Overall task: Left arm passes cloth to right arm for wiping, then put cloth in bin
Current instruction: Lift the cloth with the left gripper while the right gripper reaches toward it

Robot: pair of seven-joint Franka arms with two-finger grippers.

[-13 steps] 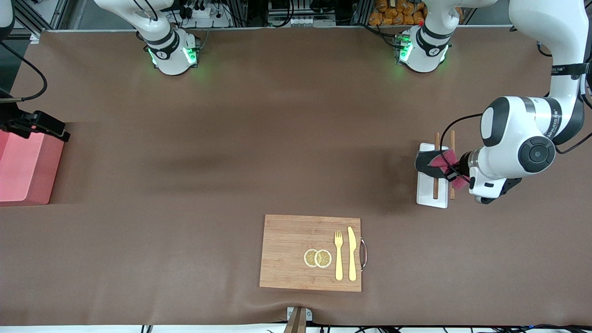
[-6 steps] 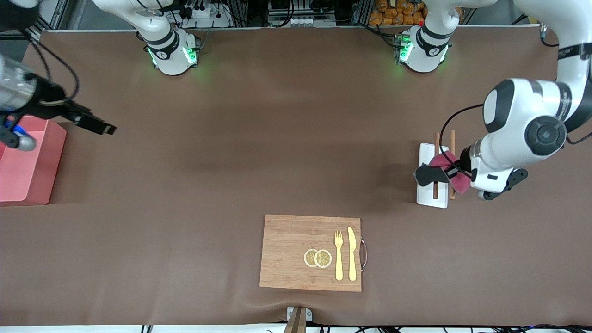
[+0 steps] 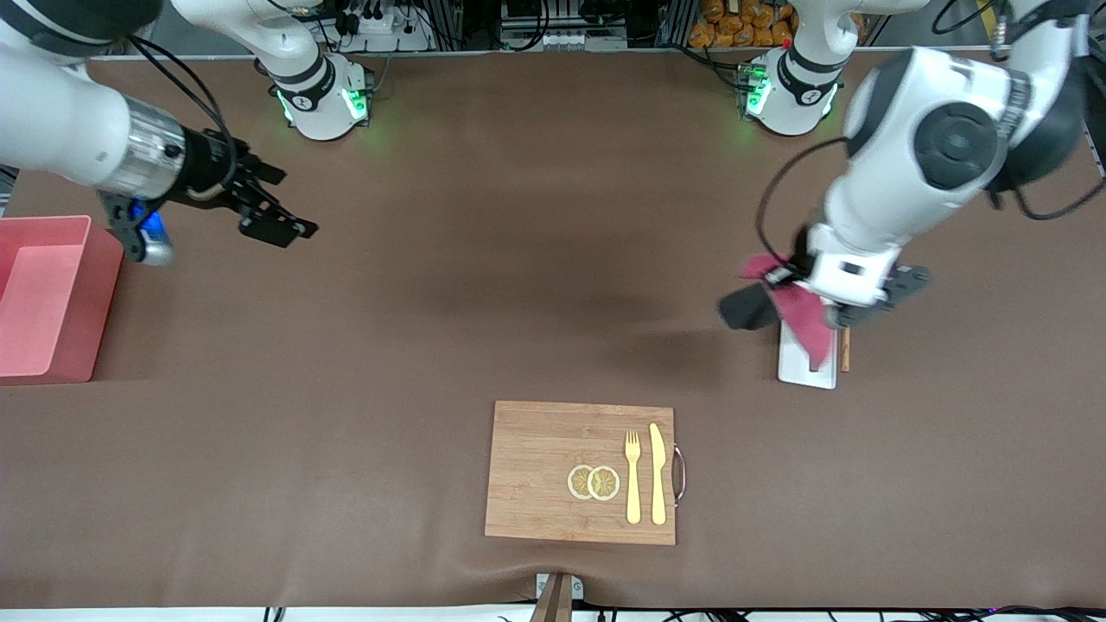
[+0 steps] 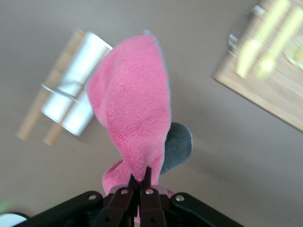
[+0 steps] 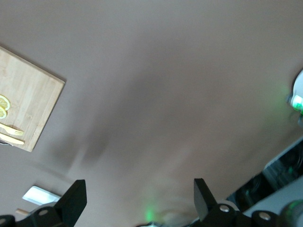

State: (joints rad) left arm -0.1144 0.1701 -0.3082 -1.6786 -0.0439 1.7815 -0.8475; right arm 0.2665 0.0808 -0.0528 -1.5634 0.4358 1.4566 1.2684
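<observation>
In the front view, the cloth (image 3: 799,315) is being held aloft by the left claw (image 3: 799,281) over the white tray (image 3: 806,361); the handover step appears to be in hand. The right claw (image 3: 276,220) is being held wide over the table (image 3: 518,259), well apart from the tray, with the bin (image 3: 43,298) beside it. In the left wrist view, the cloth (image 4: 137,109) is being pinched between closed fingers (image 4: 124,201). In the right wrist view, spread fingers (image 5: 75,198) are being shown over bare table. Next, the two claws probably need bringing together.
</observation>
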